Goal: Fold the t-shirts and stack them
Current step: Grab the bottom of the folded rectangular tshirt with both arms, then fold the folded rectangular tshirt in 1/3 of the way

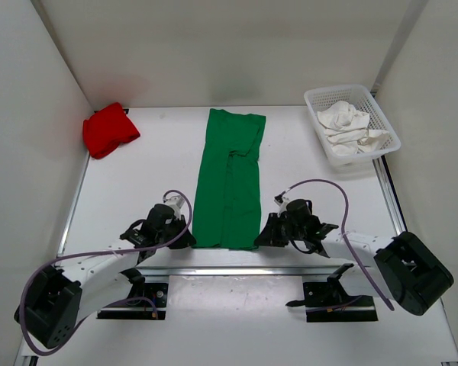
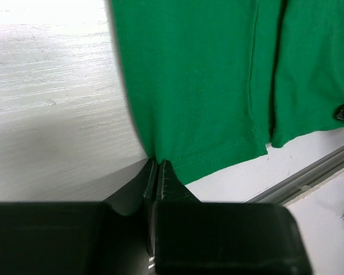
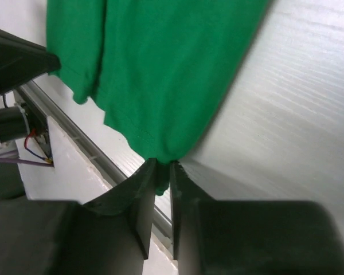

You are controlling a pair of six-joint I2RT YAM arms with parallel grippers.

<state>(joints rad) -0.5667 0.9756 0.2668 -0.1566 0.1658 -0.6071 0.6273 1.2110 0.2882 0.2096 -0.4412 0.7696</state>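
While the green t-shirt (image 1: 229, 179) is lying as a long narrow strip down the middle of the white table (image 1: 137, 183), running from the far side to the near edge, both arms are reaching in low at its near hem; the left gripper (image 1: 189, 238) is pinching the near left corner of the cloth; in the left wrist view its fingers (image 2: 167, 179) are pressing nearly together, with the stitched hem corner caught between their tips; the right gripper (image 1: 261, 236) is pinching the near right corner in the same way; in the right wrist view its fingers (image 3: 139, 197) are standing a little apart, with a bunched fold of green fabric running down between them; the strip is showing a lengthwise overlap, one layer lying over the other along its middle; its near hem is lying just beside the metal rail (image 1: 229, 261) at the table's near edge; the red t-shirt (image 1: 109, 130) is sitting bunched in a lump at the far left corner, well apart from the green one; the white t-shirt (image 1: 349, 126) is lying crumpled inside the white mesh basket (image 1: 388, 130) at the far right.
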